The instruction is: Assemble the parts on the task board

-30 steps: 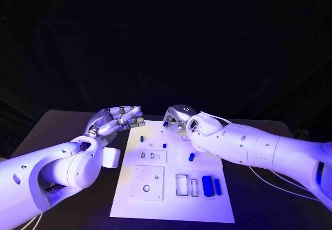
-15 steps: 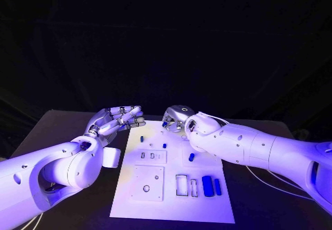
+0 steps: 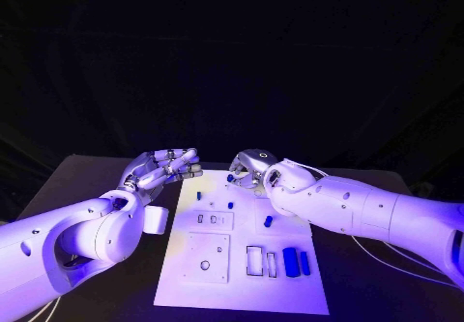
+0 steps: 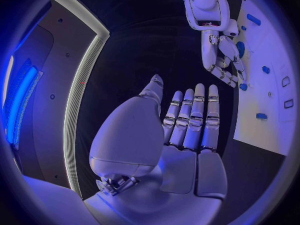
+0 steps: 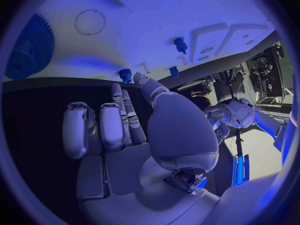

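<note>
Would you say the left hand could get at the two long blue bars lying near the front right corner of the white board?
Probably not easily: the left hand hovers off the far left edge of the white task board, while the two long blue bars lie at its near right, clear of the right arm, which crosses above the far right part.

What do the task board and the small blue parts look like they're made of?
Task board: looks like rigid white plastic, matte; flat sheet with cleanly cut recesses, no glare. Blue parts: probably moulded or printed plastic, uniform colour, slight sheen. Can't confirm either.
</note>
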{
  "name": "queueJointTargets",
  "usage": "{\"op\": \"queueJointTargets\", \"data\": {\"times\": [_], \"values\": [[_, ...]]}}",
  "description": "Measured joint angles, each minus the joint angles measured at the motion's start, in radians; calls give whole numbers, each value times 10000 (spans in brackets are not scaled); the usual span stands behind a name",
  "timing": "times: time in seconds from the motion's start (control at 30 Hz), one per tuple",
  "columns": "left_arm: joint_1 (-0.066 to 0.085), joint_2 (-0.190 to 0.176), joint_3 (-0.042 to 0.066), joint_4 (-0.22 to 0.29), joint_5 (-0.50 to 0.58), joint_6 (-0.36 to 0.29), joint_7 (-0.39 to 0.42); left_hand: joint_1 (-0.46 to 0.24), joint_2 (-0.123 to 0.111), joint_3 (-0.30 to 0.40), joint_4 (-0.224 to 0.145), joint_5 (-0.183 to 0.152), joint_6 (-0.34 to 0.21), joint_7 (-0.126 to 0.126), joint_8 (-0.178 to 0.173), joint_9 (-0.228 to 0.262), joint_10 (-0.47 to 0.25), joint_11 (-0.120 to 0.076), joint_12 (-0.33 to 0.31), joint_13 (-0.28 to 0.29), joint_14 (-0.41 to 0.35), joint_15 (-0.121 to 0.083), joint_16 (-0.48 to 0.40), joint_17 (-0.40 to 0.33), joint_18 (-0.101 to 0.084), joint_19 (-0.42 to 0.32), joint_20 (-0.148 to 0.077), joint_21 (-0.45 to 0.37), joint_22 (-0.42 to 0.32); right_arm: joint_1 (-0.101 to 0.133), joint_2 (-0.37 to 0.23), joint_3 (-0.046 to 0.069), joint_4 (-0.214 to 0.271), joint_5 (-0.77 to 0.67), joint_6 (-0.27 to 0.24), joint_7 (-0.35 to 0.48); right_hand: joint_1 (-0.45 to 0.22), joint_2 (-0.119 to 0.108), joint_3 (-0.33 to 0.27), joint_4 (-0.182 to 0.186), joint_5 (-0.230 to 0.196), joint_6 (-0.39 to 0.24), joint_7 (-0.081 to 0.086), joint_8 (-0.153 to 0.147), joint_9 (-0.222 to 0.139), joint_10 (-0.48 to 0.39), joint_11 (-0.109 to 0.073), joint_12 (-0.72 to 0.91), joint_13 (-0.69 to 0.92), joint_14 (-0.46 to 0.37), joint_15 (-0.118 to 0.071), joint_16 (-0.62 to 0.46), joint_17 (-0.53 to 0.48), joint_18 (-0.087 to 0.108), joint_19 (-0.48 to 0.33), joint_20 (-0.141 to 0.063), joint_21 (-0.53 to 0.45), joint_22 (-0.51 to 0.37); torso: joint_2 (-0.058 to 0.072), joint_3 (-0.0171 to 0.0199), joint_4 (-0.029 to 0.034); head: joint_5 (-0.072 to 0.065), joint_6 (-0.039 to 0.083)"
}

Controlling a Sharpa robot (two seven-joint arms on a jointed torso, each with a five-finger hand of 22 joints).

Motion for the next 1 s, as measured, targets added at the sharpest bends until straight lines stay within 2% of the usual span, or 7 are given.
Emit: {"op": "queueJointTargets", "data": {"times": [0.27,0.4,0.47,0.57,0.6,0.8,1.0], "values": [[35,-87,-2,-54,9,27,-5,0,0,-28,-28,0,0,-1,0,0,0,0,0,0,36,36,0,1,-1,0,0,0,-16,297,-1684,54,1538,426,-140,-16,122,39,-59,59,100,331,66,130,90,715,-111,321,177,0,0,70,182,1,78,-72,79,154,-19,12,-116,-17,37],[60,-110,-2,-142,9,103,-6,-44,44,-28,-28,0,39,37,0,0,37,-37,0,0,40,32,0,1,-1,0,0,0,-28,495,-2646,93,2121,1009,-24,-23,-349,-432,-657,506,584,291,79,82,85,932,-144,338,306,0,0,151,269,0,120,-42,79,153,-29,12,-181,-9,58],[66,-116,-2,-210,12,167,-6,12,117,-17,-97,0,39,38,-46,0,60,-13,0,1,144,10,0,9,-1,7,1,0,-27,535,-3012,96,2276,1277,93,-24,-398,-481,-873,578,608,205,115,75,77,932,-144,338,346,0,0,158,299,0,150,-73,79,153,-33,13,-210,-11,67],[70,-130,-2,-302,18,262,-25,391,478,292,-403,0,39,38,-117,1,73,-1,-60,0,288,-28,0,55,0,129,-54,0,-36,557,-3294,97,2350,1531,295,-31,-354,-541,-1161,639,682,52,150,75,59,908,-120,338,399,0,0,158,260,-1,149,-73,79,153,-35,19,-255,-18,71],[73,-137,-2,-350,21,316,-41,562,505,400,-506,0,39,38,-117,1,73,0,-60,0,324,-36,0,68,-1,129,-54,0,-42,569,-3378,98,2352,1611,392,-36,-313,-582,-1270,663,682,-21,165,75,51,874,-85,338,422,0,0,158,228,0,149,-73,79,152,-35,23,-270,-10,72],[78,-170,-2,-539,34,609,-150,686,524,623,-619,0,39,38,-196,1,73,0,-109,1,324,-36,0,94,-1,198,-55,0,-56,587,-3468,102,2263,1792,805,-71,-301,-588,-2014,881,815,-179,177,75,51,622,15,357,595,0,0,158,148,0,67,10,-44,151,-35,44,-275,-6,54],[83,-179,-2,-602,43,832,-278,627,466,637,-605,0,39,38,-196,1,73,0,-109,1,324,-36,0,95,-1,198,-55,0,-69,561,-3228,103,2011,1843,1094,-151,-54,-341,-2758,1175,855,-294,189,76,90,335,18,688,830,0,0,158,148,0,57,20,-83,151,-34,53,-271,-32,50]]}}
